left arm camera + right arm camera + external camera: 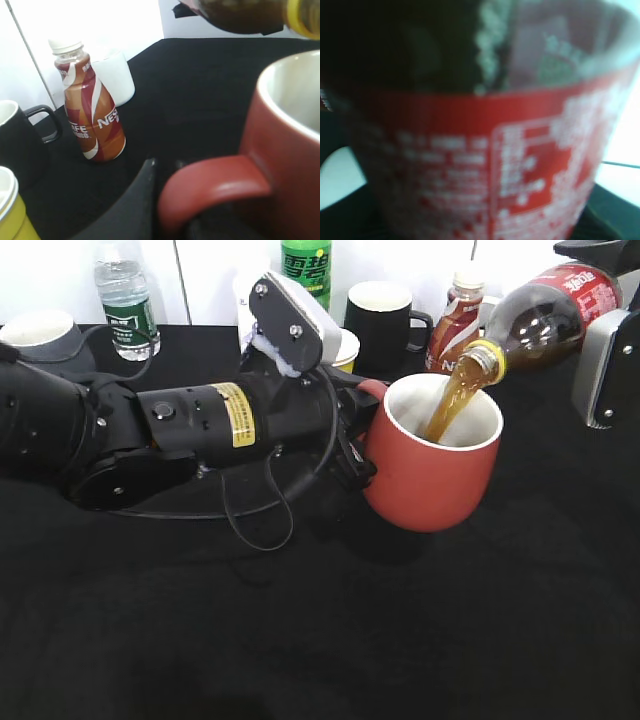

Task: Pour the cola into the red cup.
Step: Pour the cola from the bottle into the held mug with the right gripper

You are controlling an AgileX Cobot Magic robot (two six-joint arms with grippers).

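The red cup [432, 470] is held off the black table by its handle [210, 185]. My left gripper [352, 445] is shut on that handle. The cola bottle [545, 315] is tipped mouth-down from the upper right, held by my right gripper [605, 355]. A brown stream [450, 400] runs from its yellow-ringed mouth into the cup. The right wrist view is filled by the bottle's blurred red label [485, 165]; the fingers are hidden there. The left wrist view shows the cup's white rim [285, 95] and the bottle mouth [300, 15] above it.
Behind stand a Nescafe bottle [457, 325], a black mug [382, 320], a yellow cup [343, 348], a green soda bottle [306, 270], a water bottle [127, 305], a grey mug [40, 338] and a white cup [115, 75]. Black cloth [320, 640] covers the table.
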